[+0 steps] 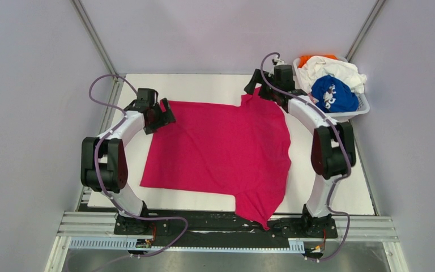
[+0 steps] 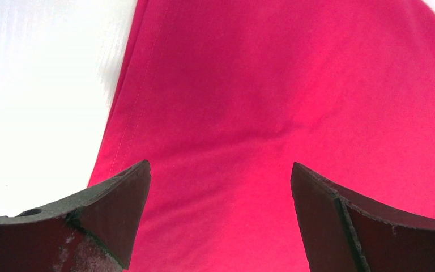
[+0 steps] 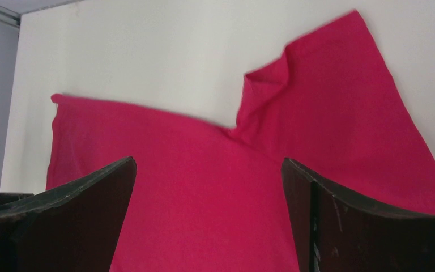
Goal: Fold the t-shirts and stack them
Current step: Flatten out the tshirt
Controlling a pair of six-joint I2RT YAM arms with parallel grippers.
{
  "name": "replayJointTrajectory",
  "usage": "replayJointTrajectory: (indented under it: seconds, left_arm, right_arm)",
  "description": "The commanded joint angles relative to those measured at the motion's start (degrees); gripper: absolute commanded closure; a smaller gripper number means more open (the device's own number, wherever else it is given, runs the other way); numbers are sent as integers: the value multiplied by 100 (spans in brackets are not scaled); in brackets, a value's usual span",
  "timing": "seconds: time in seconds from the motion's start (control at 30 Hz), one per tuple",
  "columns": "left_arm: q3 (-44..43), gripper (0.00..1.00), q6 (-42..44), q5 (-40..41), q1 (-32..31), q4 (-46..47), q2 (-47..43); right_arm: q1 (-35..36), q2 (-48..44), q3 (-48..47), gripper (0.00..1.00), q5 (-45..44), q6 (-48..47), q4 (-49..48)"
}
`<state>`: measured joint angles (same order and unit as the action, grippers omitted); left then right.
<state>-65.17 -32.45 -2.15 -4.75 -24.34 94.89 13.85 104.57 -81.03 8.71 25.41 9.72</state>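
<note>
Magenta-pink t-shirt (image 1: pixel 221 153) lying spread on the white table (image 1: pixel 204 85), one corner trailing past the near edge
Wrist views showing left gripper (image 2: pixel 221 170) and right gripper (image 3: pixel 209 164) gaping wide over pink cloth, pinching nothing; only the top view showing blue t-shirt (image 1: pixel 334 95), white t-shirt (image 1: pixel 335 68) and orange t-shirt (image 1: pixel 316 58) sitting in the basket (image 1: pixel 362 109)

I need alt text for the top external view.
A magenta-pink cloth t-shirt lies spread on a white table, the open left gripper and right gripper at its far corners. A white plastic basket holds more shirts.
</note>
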Motion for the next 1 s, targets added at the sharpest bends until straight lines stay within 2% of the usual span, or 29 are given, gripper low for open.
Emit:
replayJointTrajectory:
  seconds: [0.0,0.1,0.27,0.63,0.97]
  left_arm:
    - [274,0,-19,-349,-9,293,-226]
    - [386,0,-21,-408,-8,391,-127]
    - [414,0,-58,-218,-9,528,87]
    - [34,0,-204,196,9,352,823]
    - [-704,0,-434,436,116,139,1638]
  right_arm:
    - [-7,-800,1168,0,-584,304,731]
    - [-76,-1086,1742,0,-666,296,909]
    - [-347,-805,1735,0,-636,-7,835]
    - [-796,819,819,0,-604,-58,1018]
    - [-1116,2252,-999,0,-618,-84,1582]
